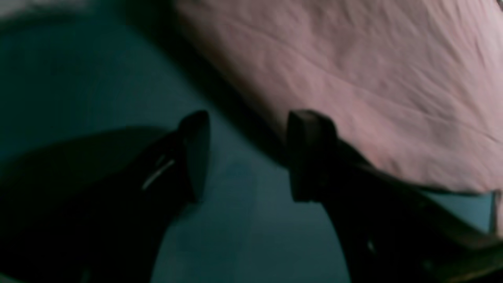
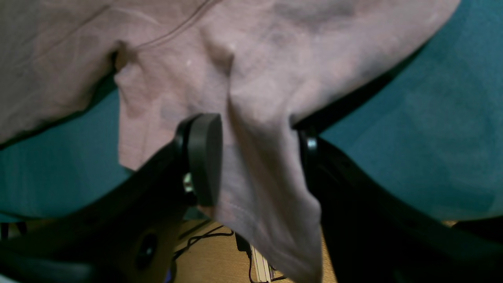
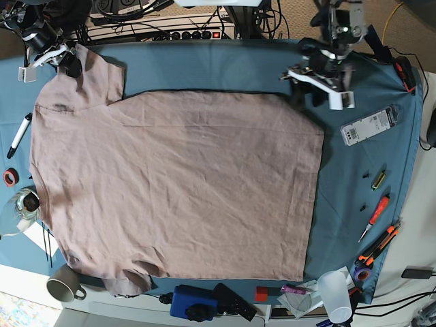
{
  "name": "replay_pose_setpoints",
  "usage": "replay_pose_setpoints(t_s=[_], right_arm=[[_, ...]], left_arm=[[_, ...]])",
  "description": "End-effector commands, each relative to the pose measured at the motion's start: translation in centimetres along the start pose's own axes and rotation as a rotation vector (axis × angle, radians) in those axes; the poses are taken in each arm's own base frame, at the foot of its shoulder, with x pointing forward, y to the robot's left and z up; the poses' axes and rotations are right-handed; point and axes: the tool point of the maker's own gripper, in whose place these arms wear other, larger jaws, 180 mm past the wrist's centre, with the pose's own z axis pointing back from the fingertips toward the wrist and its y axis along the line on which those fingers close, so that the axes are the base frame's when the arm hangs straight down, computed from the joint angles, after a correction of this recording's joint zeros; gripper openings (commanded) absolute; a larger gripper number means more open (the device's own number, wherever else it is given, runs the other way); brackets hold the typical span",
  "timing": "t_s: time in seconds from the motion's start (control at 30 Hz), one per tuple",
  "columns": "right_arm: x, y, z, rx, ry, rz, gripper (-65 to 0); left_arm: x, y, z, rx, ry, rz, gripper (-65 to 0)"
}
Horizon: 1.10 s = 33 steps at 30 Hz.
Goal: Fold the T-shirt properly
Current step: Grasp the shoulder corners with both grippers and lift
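Note:
The dusty-pink T-shirt (image 3: 177,184) lies spread flat on the blue-teal table cloth (image 3: 361,197), with its collar end at the left. My right gripper (image 3: 70,65) is at the far left sleeve. In the right wrist view its jaws (image 2: 255,157) stand wide apart, and the sleeve (image 2: 267,188) hangs between them, draped over one finger (image 2: 204,157). My left gripper (image 3: 300,92) is at the shirt's far right corner. In the left wrist view it (image 1: 247,157) is open over bare cloth, one finger (image 1: 310,149) at the shirt's edge (image 1: 353,70).
A marker (image 3: 19,135), tape ring (image 3: 8,177) and glass (image 3: 24,204) lie at the left edge. A mug (image 3: 65,286), blue box (image 3: 194,303) and plastic cup (image 3: 336,293) stand along the front. A package (image 3: 368,125) and screwdrivers (image 3: 375,218) lie at the right.

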Motion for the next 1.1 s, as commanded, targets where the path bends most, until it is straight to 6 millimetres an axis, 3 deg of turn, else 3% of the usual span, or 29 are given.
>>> replay_pose_setpoints(t_s=[0.0, 0.23, 0.4, 0.53, 0.63, 0.73, 0.87, 1.07], right_arm=[[-1.1, -0.7, 0.4, -0.032, 0.069, 0.018, -38.6], [-1.1, -0.6, 0.4, -0.027, 0.067, 0.016, -38.6], [-1.1, -0.6, 0.4, -0.028, 0.071, 0.016, -38.6], [-1.1, -0.6, 0.4, -0.028, 0.070, 0.017, -38.6], [-0.8, -0.6, 0.3, -0.027, 0.055, 0.018, -38.7], [-0.3, -0.5, 0.3, -0.026, 0.028, 0.018, -43.0], [0.3, -0.5, 0.1, -0.024, 0.012, 0.024, -64.6], [1.9, 0.2, -0.1, -0.019, -0.009, 0.060, -65.0]], left_arm=[[0.8, -0.8, -0.1, -0.029, -0.034, 0.014, -33.0], [1.4, -1.6, -1.9, -0.071, -0.046, 0.023, -33.0], [0.9, -0.4, -3.3, -0.039, -0.022, 0.025, -33.0], [-0.1, 1.4, -3.5, 0.004, 0.004, 0.047, -33.0], [-0.2, 1.6, -3.5, 0.003, 0.004, 0.069, -33.9], [-0.1, 1.4, -3.5, -0.006, 0.001, 0.083, -42.5], [0.2, 1.3, -3.6, -0.009, -0.007, 0.080, -65.0], [-0.3, 1.4, -3.7, -0.005, 0.044, -0.006, -65.0]])
